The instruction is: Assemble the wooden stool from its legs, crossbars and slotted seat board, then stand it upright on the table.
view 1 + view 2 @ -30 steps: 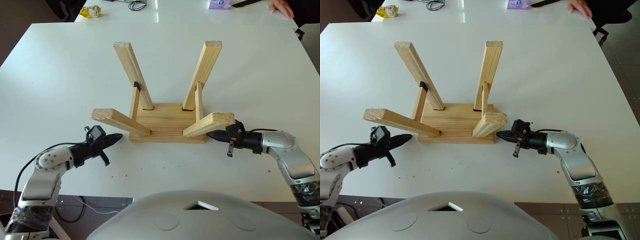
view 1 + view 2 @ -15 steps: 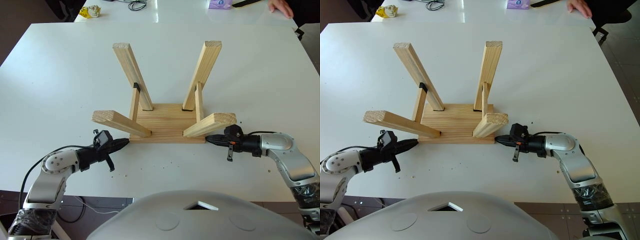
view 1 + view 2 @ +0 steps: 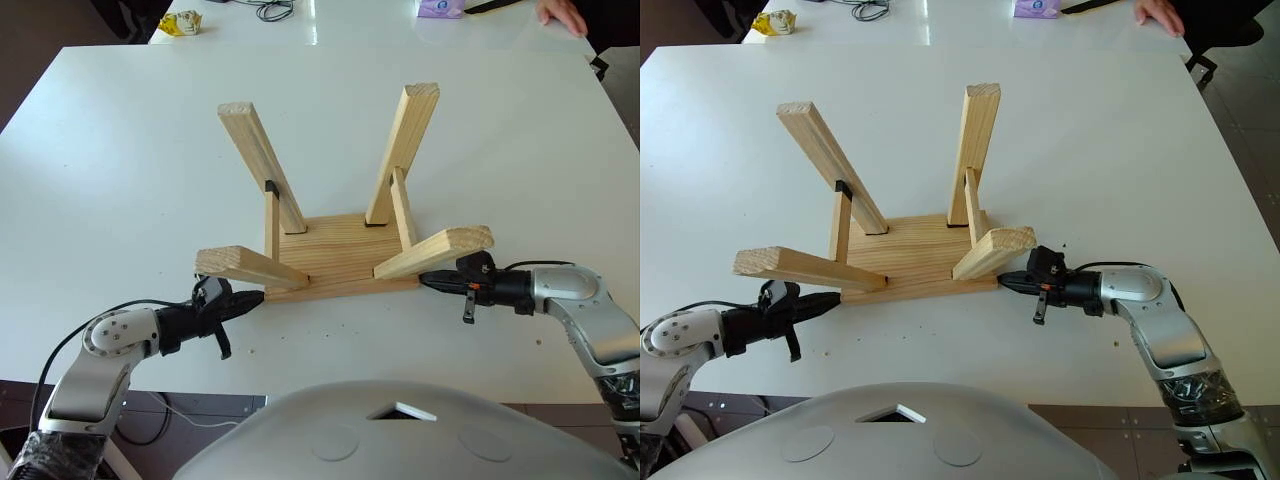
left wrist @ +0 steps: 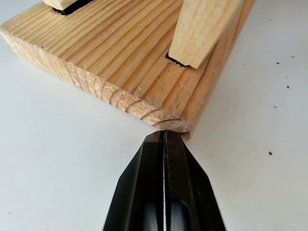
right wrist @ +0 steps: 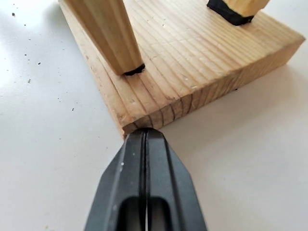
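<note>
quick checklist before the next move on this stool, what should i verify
1. All four legs seated in the seat board slots: ok.
2. Tip of the left pincer, shut, at the board's near left corner: ok.
3. Tip of the right pincer, shut, at the near right corner: ok.
4. Both crossbars tight in the legs: cannot tell.
5. Standing upright on the table: not ok, it rests on the seat board, legs up.
</note>
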Motion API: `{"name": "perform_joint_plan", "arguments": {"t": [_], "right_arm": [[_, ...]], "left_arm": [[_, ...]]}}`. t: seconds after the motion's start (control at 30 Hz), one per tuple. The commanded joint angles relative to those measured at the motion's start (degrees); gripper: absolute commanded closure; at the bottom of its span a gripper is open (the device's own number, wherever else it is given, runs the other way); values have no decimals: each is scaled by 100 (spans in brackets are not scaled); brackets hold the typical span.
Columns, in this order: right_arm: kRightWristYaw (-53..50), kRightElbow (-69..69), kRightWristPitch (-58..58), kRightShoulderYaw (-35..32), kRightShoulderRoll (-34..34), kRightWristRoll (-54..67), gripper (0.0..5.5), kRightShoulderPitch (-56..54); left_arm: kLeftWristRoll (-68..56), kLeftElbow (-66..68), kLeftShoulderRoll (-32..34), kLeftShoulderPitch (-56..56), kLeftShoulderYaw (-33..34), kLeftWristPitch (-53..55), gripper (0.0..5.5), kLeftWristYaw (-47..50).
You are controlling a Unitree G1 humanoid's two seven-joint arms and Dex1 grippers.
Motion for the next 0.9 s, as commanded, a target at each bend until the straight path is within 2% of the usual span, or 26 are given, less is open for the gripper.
{"name": "perform_joint_plan", "arguments": {"t": [0.03, 0.33, 0.47, 0.63, 0.8, 0.9], "right_arm": [[262, -819, 132, -125, -54, 662, 550, 219], [410, -1988, 693, -888, -532, 1624, 550, 664], [400, -2320, 919, -1257, -679, 2003, 550, 740], [498, -2686, 1043, -1595, -856, 2278, 550, 1038], [421, -2702, 1043, -1519, -834, 2279, 550, 972], [415, -2726, 1084, -1654, -873, 2384, 550, 970]], "left_arm": [[-478, -629, 87, 19, 71, 111, 547, -258], [-1150, -1682, 475, 644, 655, 541, 547, -538], [-1653, -2111, 612, 818, 1119, 812, 547, -638], [-2570, -2336, 808, 440, 1688, 1354, 547, -621], [-2554, -2443, 757, 378, 1489, 1503, 547, -682], [-2737, -2528, 728, 378, 1585, 1613, 547, -666]]}}
